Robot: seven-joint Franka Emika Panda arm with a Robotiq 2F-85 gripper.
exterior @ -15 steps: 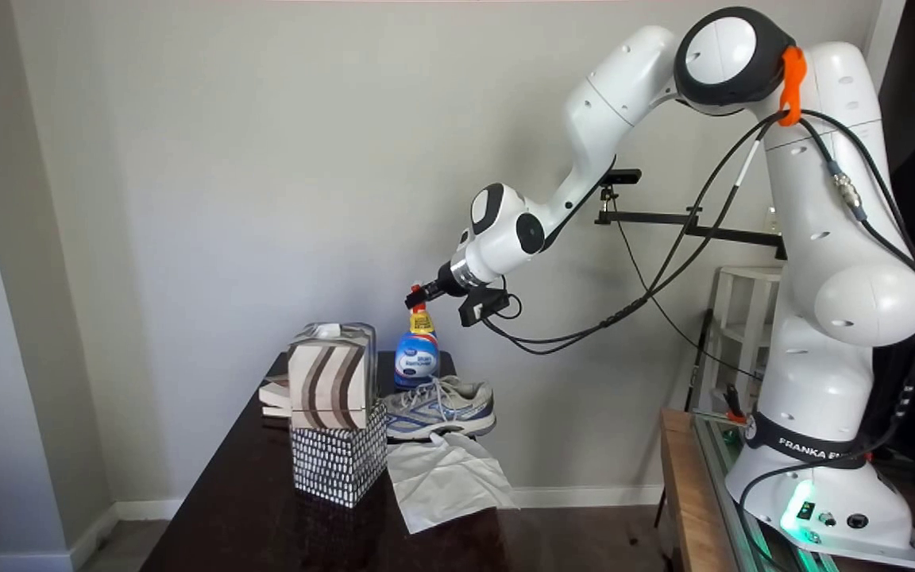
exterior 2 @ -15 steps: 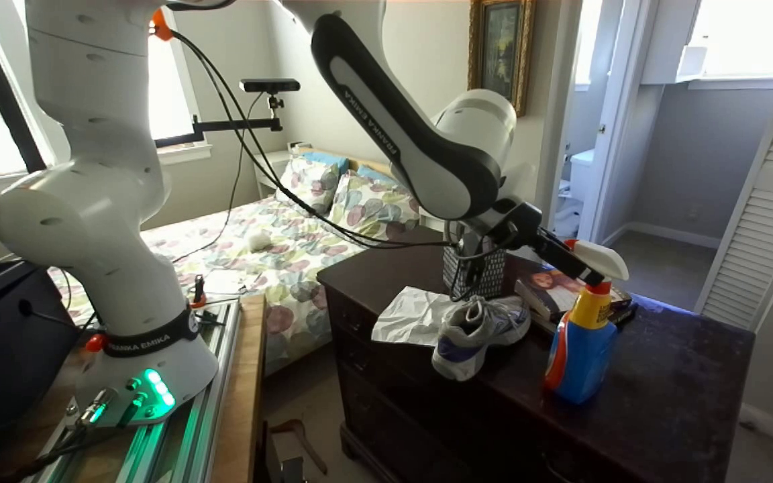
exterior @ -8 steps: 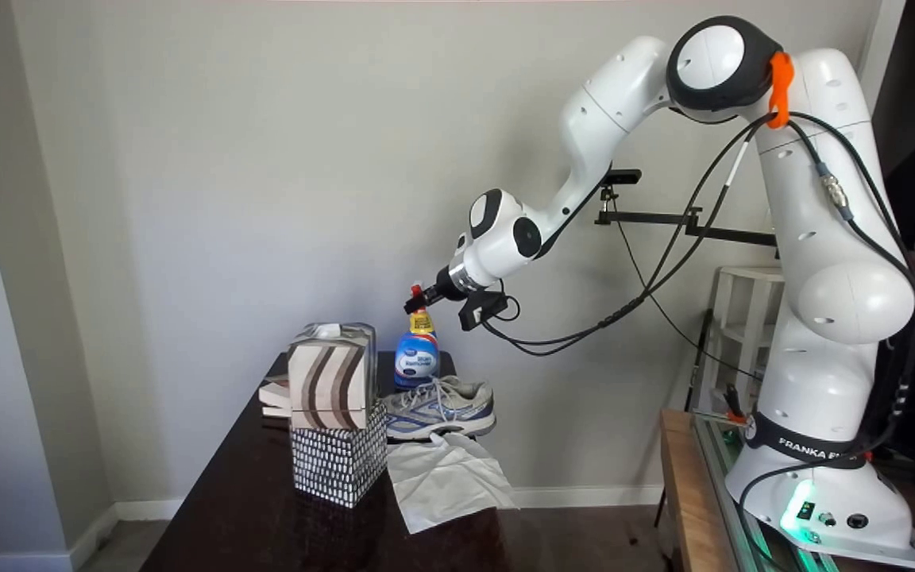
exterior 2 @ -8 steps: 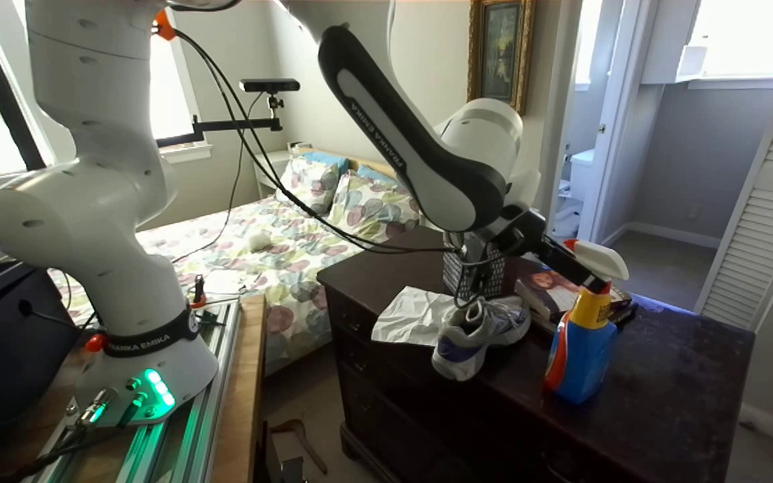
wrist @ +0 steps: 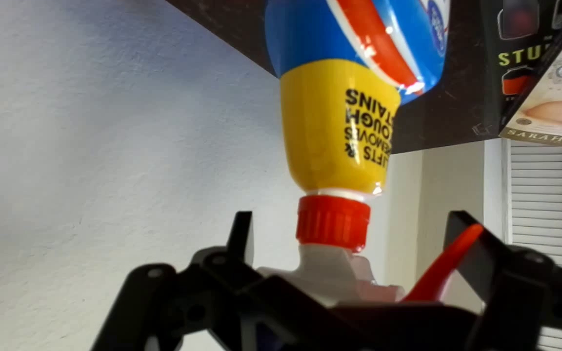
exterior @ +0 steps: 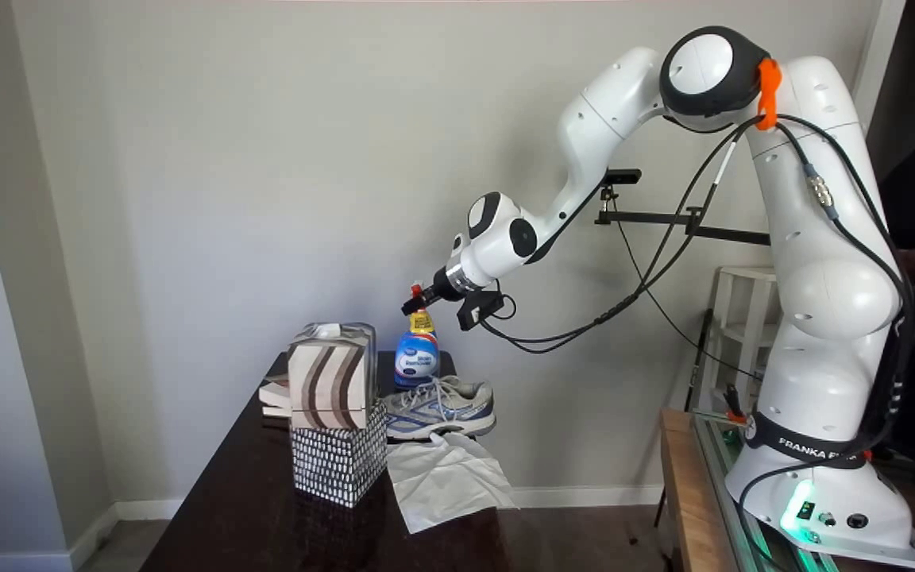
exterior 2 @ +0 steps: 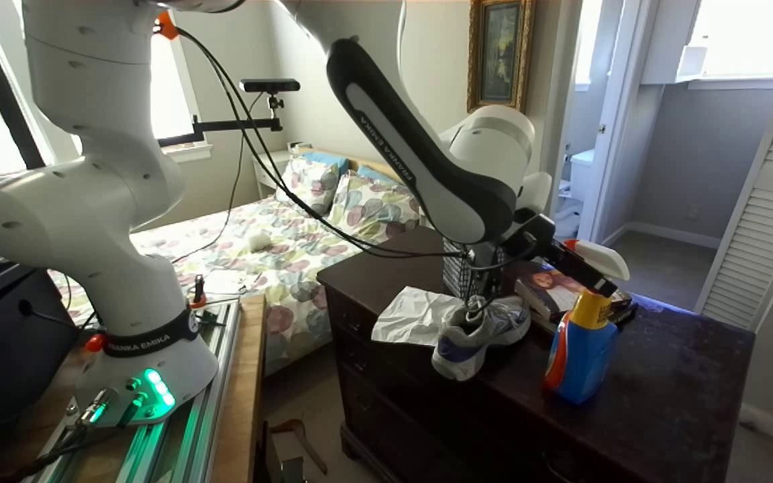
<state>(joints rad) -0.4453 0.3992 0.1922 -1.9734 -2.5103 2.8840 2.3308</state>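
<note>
Here, my jaws stand spread apart, the upper part of a spray bottle (wrist: 337,141) between them, the bottle upright on the dark bench (exterior 2: 682,376), a sneaker (exterior: 440,409) and some books (exterior 2: 554,290) near it.

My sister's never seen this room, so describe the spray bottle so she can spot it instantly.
Find the dark dresser near the bed. On its top, close to the sneaker and the books, the spray bottle stands upright, the open gripper at its spray head. Unlike those neighbours, it has a bright blue body, yellow neck and red collar.
</note>
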